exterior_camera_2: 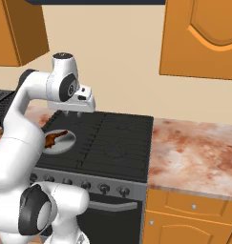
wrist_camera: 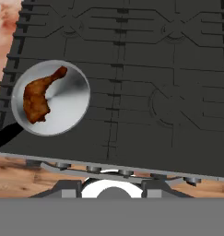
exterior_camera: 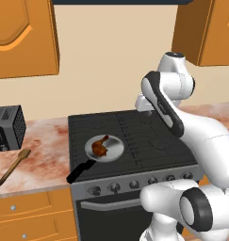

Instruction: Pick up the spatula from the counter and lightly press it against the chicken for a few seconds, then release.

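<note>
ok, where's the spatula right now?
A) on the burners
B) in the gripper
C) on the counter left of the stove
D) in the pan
C: the spatula lies flat on the counter, in front of the toaster, left of the stove.

Brown chicken (wrist_camera: 37,99) sits in a silver pan (wrist_camera: 73,94) on a dark grey stove (wrist_camera: 155,55); well left of the gripper (exterior_camera_2: 75,113), a tan spatula (exterior_camera: 14,165).
</note>
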